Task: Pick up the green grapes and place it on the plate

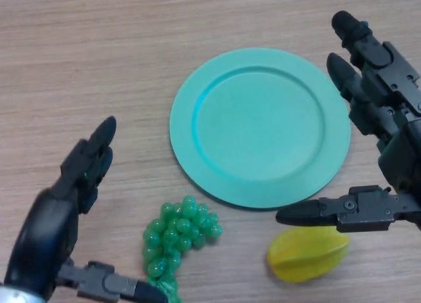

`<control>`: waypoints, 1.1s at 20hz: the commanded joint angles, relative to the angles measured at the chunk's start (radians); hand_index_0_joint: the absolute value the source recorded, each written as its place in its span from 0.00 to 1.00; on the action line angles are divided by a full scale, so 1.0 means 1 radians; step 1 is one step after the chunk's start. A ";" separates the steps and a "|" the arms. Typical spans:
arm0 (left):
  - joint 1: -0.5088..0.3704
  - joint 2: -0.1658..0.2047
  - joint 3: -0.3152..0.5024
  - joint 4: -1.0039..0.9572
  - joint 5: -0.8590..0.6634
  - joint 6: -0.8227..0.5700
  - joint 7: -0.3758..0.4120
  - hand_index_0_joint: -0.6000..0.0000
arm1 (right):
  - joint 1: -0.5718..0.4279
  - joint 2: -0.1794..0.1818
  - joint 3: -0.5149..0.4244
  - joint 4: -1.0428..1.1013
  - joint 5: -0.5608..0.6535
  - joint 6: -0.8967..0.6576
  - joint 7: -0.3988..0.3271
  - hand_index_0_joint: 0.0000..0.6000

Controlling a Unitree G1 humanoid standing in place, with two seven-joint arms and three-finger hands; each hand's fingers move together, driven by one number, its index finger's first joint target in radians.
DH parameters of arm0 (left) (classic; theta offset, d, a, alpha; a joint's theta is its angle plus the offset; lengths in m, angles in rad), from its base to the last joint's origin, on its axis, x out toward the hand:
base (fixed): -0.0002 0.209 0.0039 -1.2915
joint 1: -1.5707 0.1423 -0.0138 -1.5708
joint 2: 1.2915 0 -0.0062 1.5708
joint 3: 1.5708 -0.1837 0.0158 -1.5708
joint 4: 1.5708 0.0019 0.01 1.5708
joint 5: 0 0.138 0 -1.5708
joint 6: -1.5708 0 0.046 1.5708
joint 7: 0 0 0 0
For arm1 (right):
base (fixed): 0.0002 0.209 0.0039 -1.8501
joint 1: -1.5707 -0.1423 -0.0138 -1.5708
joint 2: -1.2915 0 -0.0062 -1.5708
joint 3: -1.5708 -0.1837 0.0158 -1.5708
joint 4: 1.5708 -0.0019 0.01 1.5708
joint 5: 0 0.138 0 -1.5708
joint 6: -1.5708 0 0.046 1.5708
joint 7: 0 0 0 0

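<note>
A bunch of green grapes lies on the wooden table, just in front of the turquoise plate. The plate is bare. My left hand is to the left of the grapes, open, with its fingers straight and its thumb reaching over the bunch's near end, not touching it. My right hand is open at the plate's right edge, its fingers pointing away and its thumb stretched left above a yellow fruit.
A yellow star fruit lies on the table to the right of the grapes, below the plate and under my right thumb. The wooden table extends to the far left and back.
</note>
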 commanded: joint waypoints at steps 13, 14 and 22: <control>-0.149 0.013 -0.205 0.532 -0.031 -0.536 0.289 1.00 | -0.024 0.009 0.017 -0.070 -0.014 -0.155 -0.045 0.00; -0.174 0.013 -0.219 0.584 -0.003 -0.575 0.315 1.00 | -0.025 0.008 0.011 -0.072 -0.011 -0.154 -0.047 0.00; -0.237 0.013 -0.264 0.697 0.223 -0.616 0.445 1.00 | -0.014 0.005 -0.013 -0.070 0.011 -0.191 -0.054 0.00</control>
